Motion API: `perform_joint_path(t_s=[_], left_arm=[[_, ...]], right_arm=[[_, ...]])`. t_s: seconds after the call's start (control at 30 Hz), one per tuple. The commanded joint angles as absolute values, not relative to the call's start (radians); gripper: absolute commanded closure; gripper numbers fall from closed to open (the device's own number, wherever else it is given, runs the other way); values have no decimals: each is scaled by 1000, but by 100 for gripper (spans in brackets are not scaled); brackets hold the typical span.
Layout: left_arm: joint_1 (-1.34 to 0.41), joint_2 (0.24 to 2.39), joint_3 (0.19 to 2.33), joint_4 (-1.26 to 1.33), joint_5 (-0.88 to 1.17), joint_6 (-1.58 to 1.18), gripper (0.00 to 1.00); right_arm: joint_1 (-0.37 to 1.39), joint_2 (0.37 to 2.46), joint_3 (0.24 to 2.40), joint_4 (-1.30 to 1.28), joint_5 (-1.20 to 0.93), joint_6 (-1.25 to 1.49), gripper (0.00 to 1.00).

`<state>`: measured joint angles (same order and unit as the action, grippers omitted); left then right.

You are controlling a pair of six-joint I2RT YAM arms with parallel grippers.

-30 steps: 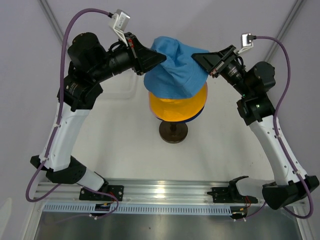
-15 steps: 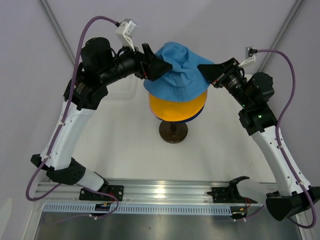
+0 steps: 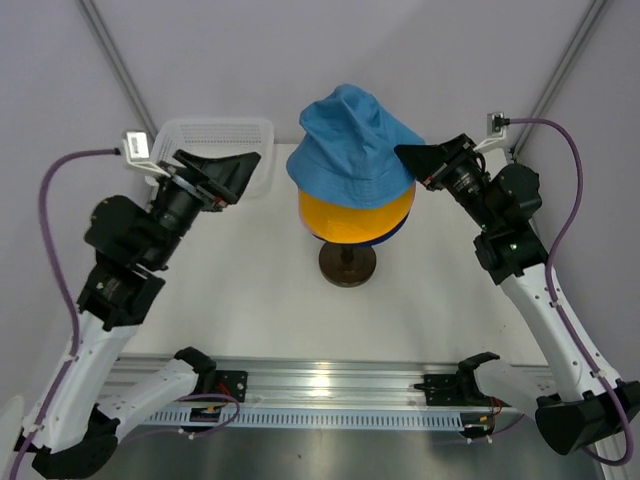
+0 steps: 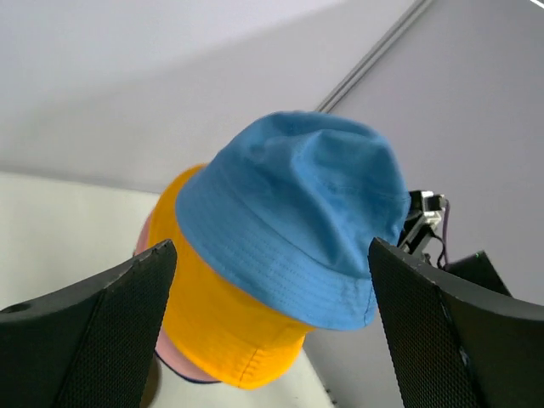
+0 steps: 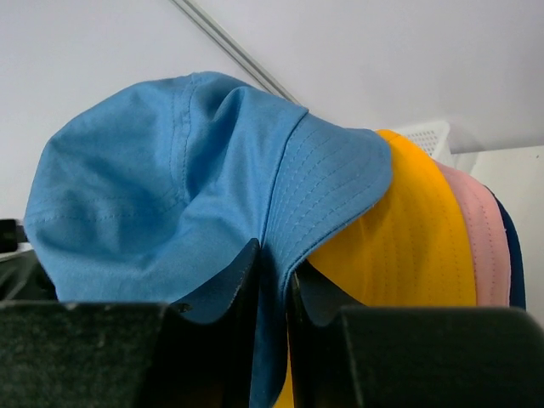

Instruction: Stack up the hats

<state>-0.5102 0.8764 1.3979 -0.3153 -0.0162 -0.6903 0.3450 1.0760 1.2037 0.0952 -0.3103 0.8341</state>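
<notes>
At the centre of the worktop [image 3: 250, 290], the light blue hat [image 3: 352, 150] sits uppermost on the stack, over the yellow hat [image 3: 355, 218], with the pink hat [image 5: 480, 246] and the dark blue hat [image 5: 512, 263] showing as edges beneath, all carried on a dark stand [image 3: 347, 265]. The right pincer [image 3: 407, 153] is clamped on the light blue hat's brim at about 2 o'clock of the stack, with the cloth folded between its fingers. The left pincer [image 3: 238, 178] hangs with its fingers apart and empty at about 9 o'clock, well apart from the hats and just in front of the white basket [image 3: 215, 130]. The top hat looks crooked: its crown is creased and its brim rides higher on the held side, leaving much of the yellow hat bare. The main risk, as I judge it, is the right arm pulling back before letting go, which would drag the hat off or rock the whole stack on its narrow stand. A loosely seated hat could also slide off toward its low side once freed. No brand, label or writing can be read on anything.
</notes>
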Motion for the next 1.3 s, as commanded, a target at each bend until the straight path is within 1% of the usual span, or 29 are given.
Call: perform_joint_path(t_s=[0.0,0.03,0.13,0.33,0.57,0.77,0.8,0.83,0.87,0.9,0.97,1.0,1.03,1.07,1.1,1.13,1.2,1.23,1.27], left_arm=[[-497,852,1119,-140,-60,-1024,4],[-499,830,1042,-21,-49,-1061,6],[-499,804,980,95,-32,-1159,6],[-497,882,979,237,-8,-1218,8],[-499,991,1026,324,98,-1302,12],[-500,1055,1063,327,161,-1350,14],[-499,1058,1065,327,160,-1351,17],[-500,1060,1063,331,160,-1354,23],[-500,1057,1062,339,155,-1350,30],[-499,1055,1065,341,150,-1344,44],[-499,1048,1066,337,140,-1322,56],[-500,1043,1068,322,135,-1310,72],[-500,1040,1066,319,129,-1299,80],[-500,1037,1066,308,127,-1290,92],[-499,1032,1066,305,129,-1276,99],[-499,1029,1066,305,132,-1243,99],[-499,1029,1062,293,141,-1220,99],[-499,1025,1057,296,144,-1212,99],[-500,1023,1045,302,152,-1209,99]], right_arm=[[347,1019,1149,158,-299,827,80],[347,1009,1132,191,-293,833,81],[348,976,1068,248,-273,867,83],[348,968,1045,275,-264,887,84],[347,992,1048,267,-270,882,85],[348,1003,1055,273,-273,884,85],[348,1003,1057,273,-272,882,86],[347,1003,1057,272,-272,881,86],[347,1002,1057,270,-267,881,86],[347,1002,1058,265,-267,877,85],[348,1002,1060,253,-252,868,85],[348,999,1065,226,-244,867,84],[347,996,1068,212,-235,865,79],[347,993,1068,200,-218,861,75],[348,985,1071,166,-207,862,73],[345,982,1072,152,-183,861,68],[345,971,1072,129,-172,868,62],[344,960,1072,129,-172,868,55],[344,956,1072,129,-169,870,52]])
